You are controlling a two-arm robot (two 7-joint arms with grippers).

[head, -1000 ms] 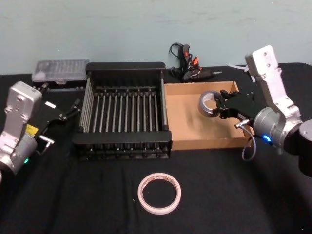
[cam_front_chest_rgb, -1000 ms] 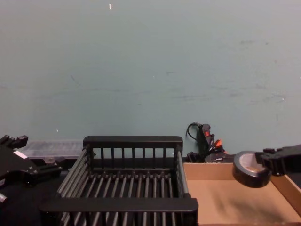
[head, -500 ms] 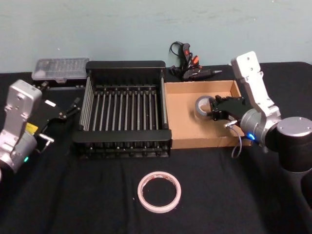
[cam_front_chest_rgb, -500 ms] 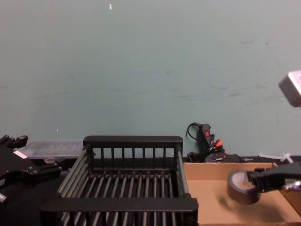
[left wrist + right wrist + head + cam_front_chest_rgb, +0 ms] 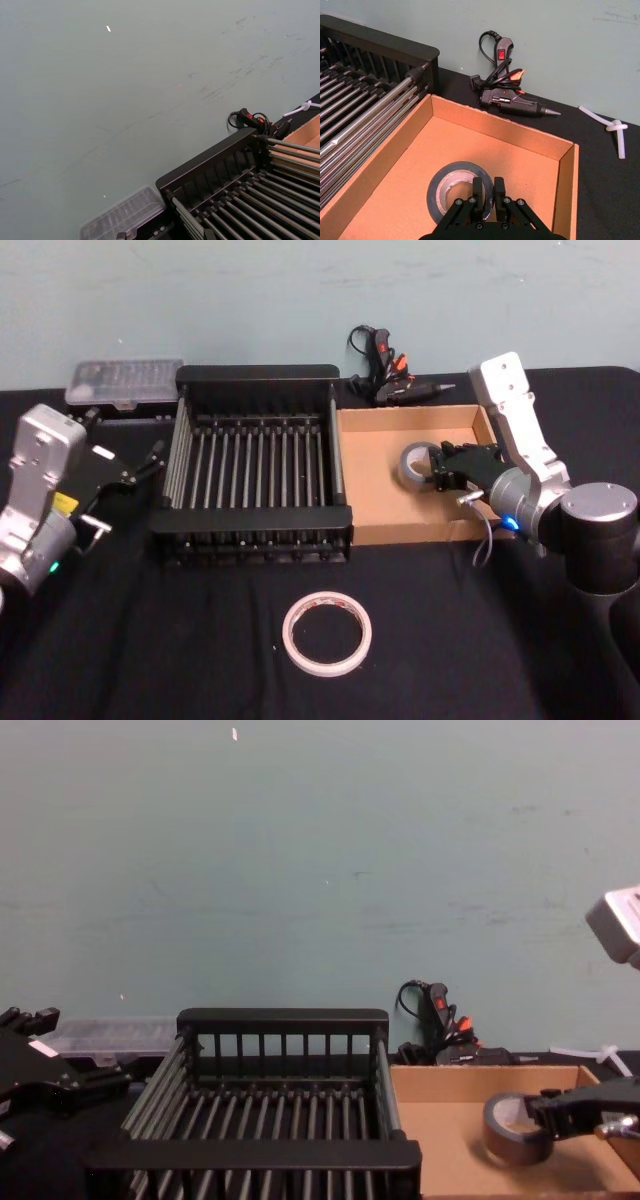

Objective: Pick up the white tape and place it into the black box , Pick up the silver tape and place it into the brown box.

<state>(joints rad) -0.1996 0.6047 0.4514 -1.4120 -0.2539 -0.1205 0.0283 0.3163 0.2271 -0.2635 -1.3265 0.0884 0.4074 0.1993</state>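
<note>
The silver tape (image 5: 414, 462) is low inside the brown box (image 5: 372, 486), at or just above its floor. My right gripper (image 5: 441, 469) is shut on the roll's wall, one finger inside the core. The right wrist view shows the silver tape (image 5: 451, 193) under my right gripper (image 5: 488, 193), with the brown box (image 5: 496, 128) around both. From the chest the silver tape (image 5: 508, 1134) sits below the box rim. The white tape (image 5: 327, 635) lies flat on the black cloth in front of the black box (image 5: 250, 519). My left gripper (image 5: 148, 462) hangs open, parked left of that crate.
A black glue gun (image 5: 392, 386) with its cord lies behind the brown box. A clear plastic case (image 5: 124, 382) sits behind the crate's left corner. A white strip (image 5: 616, 128) lies on the cloth right of the glue gun.
My right gripper has come down and slightly left with the silver tape, from above the brown box to low inside it. The left arm and white tape have not moved.
</note>
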